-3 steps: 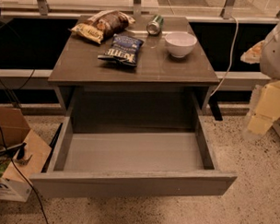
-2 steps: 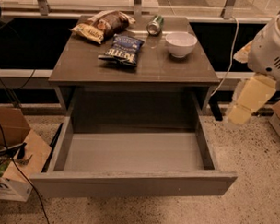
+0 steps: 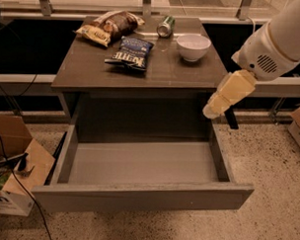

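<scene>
One gripper (image 3: 210, 111) hovers above the right wall of the open drawer (image 3: 142, 197); whether clenched or released, I cannot tell

We see the cream, pale-yellow gripper (image 3: 210, 111) hanging off the white arm (image 3: 276, 42), just beside the right front corner of the table (image 3: 141, 74), whose top is a dark grey-brown with a faint sheen. Below it the open drawer (image 3: 137, 198) is a flat, plain mid-grey inside and out. On the tabletop we make out a white bowl (image 3: 193, 46), a green and silver can (image 3: 165, 26), a dark blue chip bag (image 3: 129, 53) with white lettering, and a brown and yellow bag (image 3: 95, 35). The floor (image 3: 267, 160) is beige speckled with dark flecks, and the cardboard box (image 3: 10, 151) at the left is tan.
</scene>
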Tool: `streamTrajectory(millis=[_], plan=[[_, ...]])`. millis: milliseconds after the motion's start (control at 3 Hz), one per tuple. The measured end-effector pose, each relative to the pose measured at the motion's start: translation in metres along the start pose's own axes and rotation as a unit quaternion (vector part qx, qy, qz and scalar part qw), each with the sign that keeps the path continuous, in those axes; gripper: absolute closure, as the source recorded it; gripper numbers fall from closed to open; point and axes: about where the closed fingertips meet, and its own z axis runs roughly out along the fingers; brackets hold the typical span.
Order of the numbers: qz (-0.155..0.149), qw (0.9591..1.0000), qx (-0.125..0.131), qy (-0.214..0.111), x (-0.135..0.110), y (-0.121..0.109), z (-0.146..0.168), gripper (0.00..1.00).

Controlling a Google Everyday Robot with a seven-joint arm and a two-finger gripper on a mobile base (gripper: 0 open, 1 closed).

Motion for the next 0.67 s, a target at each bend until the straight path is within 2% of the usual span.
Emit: streamTrajectory(millis=[667], plan=[[0.030,0.9986,0.007,-0.043,-0.041,-0.024,0.053,0.00]])
